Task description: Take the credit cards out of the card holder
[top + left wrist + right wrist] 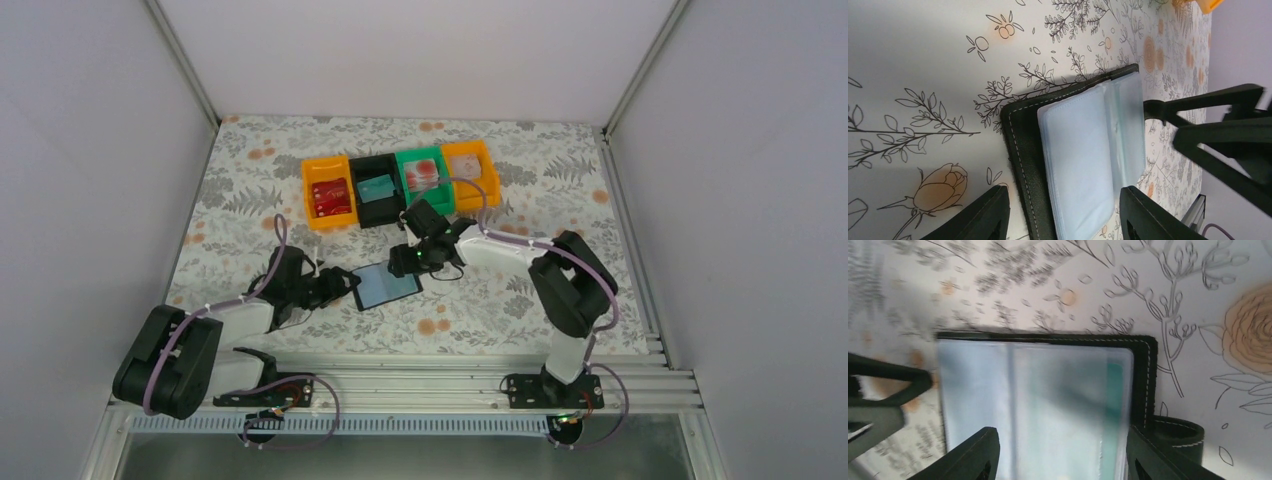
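Fingers [985, 215] of the left gripper [348, 284] stand apart astride the left end of the card holder [388, 285], which lies opened flat on the table [480, 305] between the arms. The right gripper [405, 262] likewise spreads its fingers [973, 455] over the other end, one just beside the black tab [1180, 435]; whether any pad touches, I cannot tell. One of the credit cards [1113, 400] shows teal through the pale sleeves [1078, 165], bare tabletop lies open along the holder's near edge, and the bins [400, 185] stand well apart beyond its far edge
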Robot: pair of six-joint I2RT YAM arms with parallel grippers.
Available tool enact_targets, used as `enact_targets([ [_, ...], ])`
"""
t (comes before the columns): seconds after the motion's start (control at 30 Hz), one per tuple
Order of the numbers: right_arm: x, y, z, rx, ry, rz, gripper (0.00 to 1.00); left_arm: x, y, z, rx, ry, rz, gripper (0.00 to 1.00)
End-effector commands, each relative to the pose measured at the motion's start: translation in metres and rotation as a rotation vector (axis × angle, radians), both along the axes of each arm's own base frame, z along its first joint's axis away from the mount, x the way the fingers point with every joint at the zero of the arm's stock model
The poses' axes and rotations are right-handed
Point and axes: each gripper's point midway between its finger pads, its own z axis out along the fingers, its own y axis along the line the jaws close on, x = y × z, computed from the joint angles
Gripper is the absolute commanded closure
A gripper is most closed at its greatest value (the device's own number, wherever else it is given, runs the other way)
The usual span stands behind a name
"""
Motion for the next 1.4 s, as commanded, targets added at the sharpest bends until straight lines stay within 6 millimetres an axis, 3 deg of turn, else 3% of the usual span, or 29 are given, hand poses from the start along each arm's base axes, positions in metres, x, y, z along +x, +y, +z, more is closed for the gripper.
enact_targets([
  [0.0,0.000,-0.013,-0.036,-0.104,0.035,-0.022,0.35,-0.008,0.009,-0.020,0.053,0.073,0.033,0.45],
  [0.13,-0.021,0.010,-0.044,-0.015,0.082,0.104,0.43,-0.008,0.008,-0.020,0.046,0.066,0.031,0.45],
  [0.27,-0.034,0.030,-0.034,0.082,0.106,0.175,0.54,-0.007,0.006,-0.018,0.028,0.051,0.029,0.43],
  [0.47,-0.039,0.045,-0.014,0.180,0.102,0.236,0.58,-0.002,-0.002,-0.008,-0.006,-0.001,0.003,0.42],
  [0.67,-0.040,0.056,-0.005,0.251,0.114,0.256,0.66,0.001,-0.005,-0.002,-0.027,-0.029,-0.006,0.59],
  [0.83,-0.040,0.058,0.003,0.286,0.118,0.263,0.76,0.003,-0.009,0.004,-0.043,-0.059,-0.023,0.63],
  [0.93,-0.039,0.061,0.011,0.305,0.106,0.281,0.74,0.002,-0.007,0.000,-0.031,-0.042,-0.009,0.61],
  [1.1,-0.039,0.058,-0.003,0.223,0.101,0.296,0.68,0.001,0.006,-0.013,0.040,0.023,0.049,0.55],
  [1.23,-0.053,0.073,-0.024,0.225,0.139,0.323,0.69,-0.001,0.023,-0.023,0.102,0.083,0.110,0.53],
  [1.37,-0.049,0.072,-0.035,0.185,0.142,0.287,0.69,0.002,0.032,-0.021,0.109,0.079,0.139,0.46],
])
